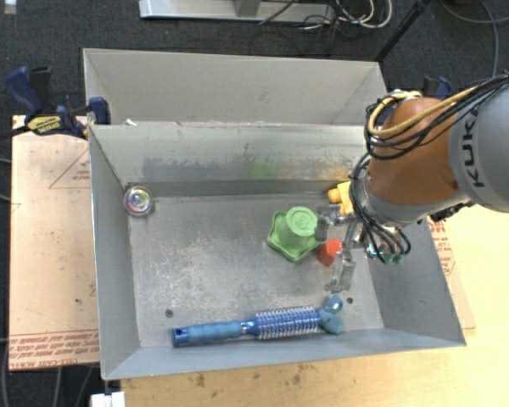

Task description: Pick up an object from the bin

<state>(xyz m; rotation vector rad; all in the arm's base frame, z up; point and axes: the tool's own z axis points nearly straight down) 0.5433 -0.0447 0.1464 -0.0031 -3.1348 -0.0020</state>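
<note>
observations, logged from the remote station. the end effector [344,276] is low over the right part of the bin [110,253], and i cannot tell from this angle whether it is apart or together; the orange wrist cover [411,164] and its cables mask the upper part. nothing is visibly clamped in it.

nearest things: a small red piece [328,252] just beside it on the left, a green ribbed cup-shaped toy [292,231] touching or nearly touching that red piece, and the head of a blue hairbrush [263,325] just below. a yellow piece [339,195] lies by the back wall, partly under the wrist. a small shiny round thing [138,199] sits well apart in the far left corner.

likely target, in my judgement: the red piece, possibly the brush head.

risks:
- the red piece is small and may be pushed under the green toy on closing.
- the sloped right wall is near; the wrist cables could drag on it.
- gripping the brush at its head would leave it hanging lopsided, so it could swing or slip.
</note>
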